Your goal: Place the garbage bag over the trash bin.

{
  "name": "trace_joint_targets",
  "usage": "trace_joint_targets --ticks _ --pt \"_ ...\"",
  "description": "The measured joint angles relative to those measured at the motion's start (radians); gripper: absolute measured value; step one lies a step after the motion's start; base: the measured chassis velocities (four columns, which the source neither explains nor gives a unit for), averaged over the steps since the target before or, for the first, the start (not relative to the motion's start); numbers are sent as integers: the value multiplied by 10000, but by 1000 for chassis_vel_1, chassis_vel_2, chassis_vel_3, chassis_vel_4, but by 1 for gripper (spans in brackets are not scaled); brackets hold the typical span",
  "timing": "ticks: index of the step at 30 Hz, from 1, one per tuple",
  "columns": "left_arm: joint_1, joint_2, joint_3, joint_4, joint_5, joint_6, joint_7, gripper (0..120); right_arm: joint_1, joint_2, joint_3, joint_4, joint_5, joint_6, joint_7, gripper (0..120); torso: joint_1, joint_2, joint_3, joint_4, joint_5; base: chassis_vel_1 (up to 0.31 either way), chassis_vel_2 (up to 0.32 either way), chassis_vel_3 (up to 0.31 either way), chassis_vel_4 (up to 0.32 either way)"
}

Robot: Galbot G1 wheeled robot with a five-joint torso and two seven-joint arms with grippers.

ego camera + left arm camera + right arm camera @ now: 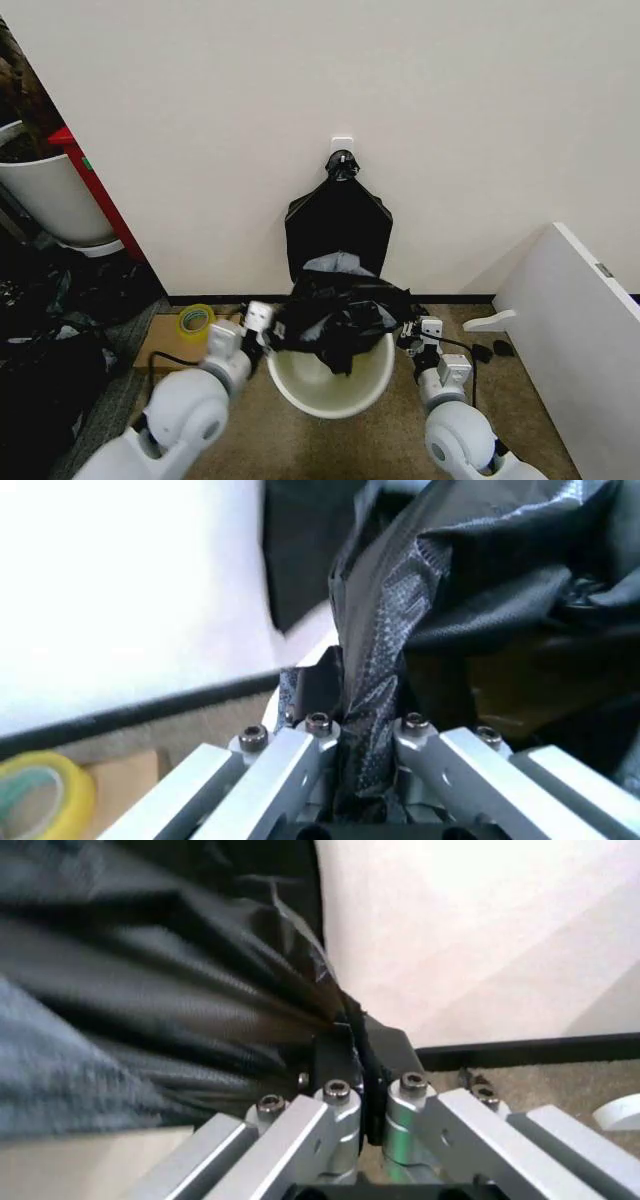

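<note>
Nearest the robot, the left gripper (262, 322) and right gripper (424, 333) are each pinching an edge of the garbage bag (338, 312), bunched above the trash bin (332, 387). Spreading both edges evenly outward before lowering should clear the rim.

Office-like corner: white wall (450, 120), carpet (350, 445), tape roll (196, 320), cardboard (165, 345)

Trash bin (330, 385) on carpeted floor (300, 445)
</note>
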Motion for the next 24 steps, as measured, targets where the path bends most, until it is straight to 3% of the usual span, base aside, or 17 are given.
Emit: trace_joint_targets --ticks 4,9,12,13,15,16,19,21,24 --pt "-178 -74 -337 143 -210 -322 -174 1 -204 -44 -238 117 -5 510 -293 0 0 0 0 0 3 0 0 0 0" --pt "-368 -210 -654 347 -473 -646 -310 1 -413 -150 -646 -185 -305 1807 -1656 0 0 1 0 0 1 0 0 0 0" --pt "-493 -310 -797 498 -687 -874 -501 1 -480 -181 -796 -1144 -785 3641 -3912 0 0 1 0 -1 2 0 0 0 0" --pt "-493 -310 -797 498 -687 -874 -501 1 -480 -181 -796 -1144 -785 3641 -3912 0 0 1 0 -1 2 0 0 0 0" --pt "-556 -425 -867 645 -828 -1008 -619 1 -444 -131 -712 -2180 -944 5366 -6464 0 0 1 1 -1 3 0 0 0 0" --pt "-556 -425 -867 645 -828 -1008 -619 1 -444 -131 -712 -2180 -944 5366 -6464 0 0 1 1 -1 3 0 0 0 0" --pt "-561 -667 -871 767 -946 -1126 -661 1 -174 70 -580 -3325 -1300 6438 -8332 0 0 1 1 -1 2 0 0 0 0" --pt "-561 -724 -867 780 -975 -1140 -666 1 -66 152 -540 -3539 -1661 6538 -8346 0 0 1 1 -1 3 0 0 0 0" --pt "-541 -857 -842 783 -1071 -1146 -701 1 299 406 -283 -4218 -3613 6772 -7406 0 0 1 1 1 2 0 0 0 0"
